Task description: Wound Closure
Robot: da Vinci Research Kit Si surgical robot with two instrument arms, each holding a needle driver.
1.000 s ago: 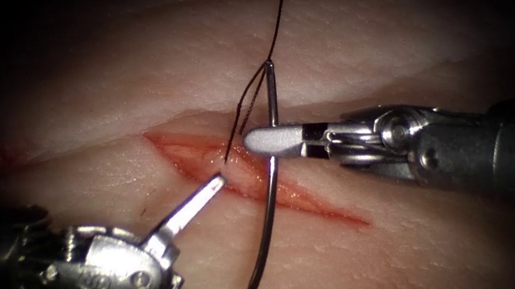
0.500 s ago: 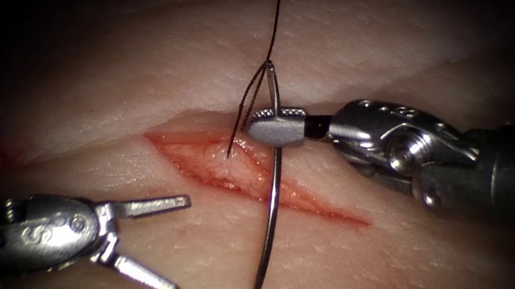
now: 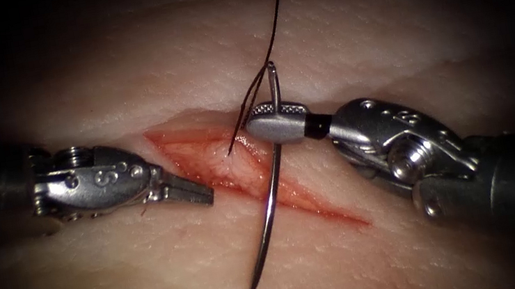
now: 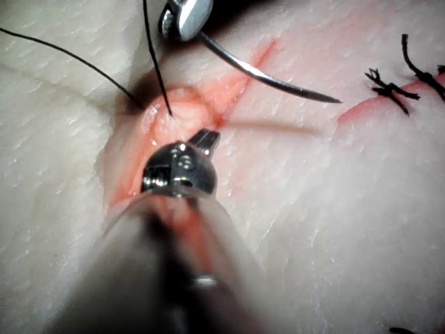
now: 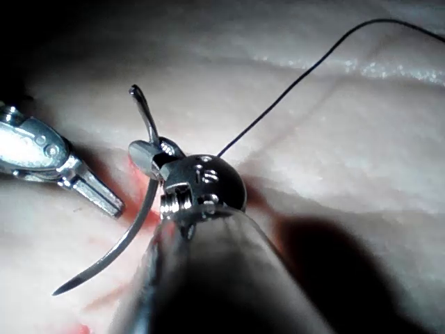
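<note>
Needle (image 3: 273, 191) held near its thread end by closed right tool (image 3: 275, 125), hung free above the cut (image 3: 294, 194), tip down over left side, thread (image 3: 274, 18) trailing upward, left tool (image 3: 191, 191) closed, empty, at cut's left edge on tissue (image 3: 359, 41).

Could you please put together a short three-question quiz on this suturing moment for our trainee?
1. True or false: the needle is in the tissue.
2. Where along its curve does the right hand grip the needle: A) at the point, B) near the thread end?
3. On which side of the cut is the left hand, and what does it hold?

Key: 1. False, it is clear of it. 2. B. 3. Left; nothing.
</note>
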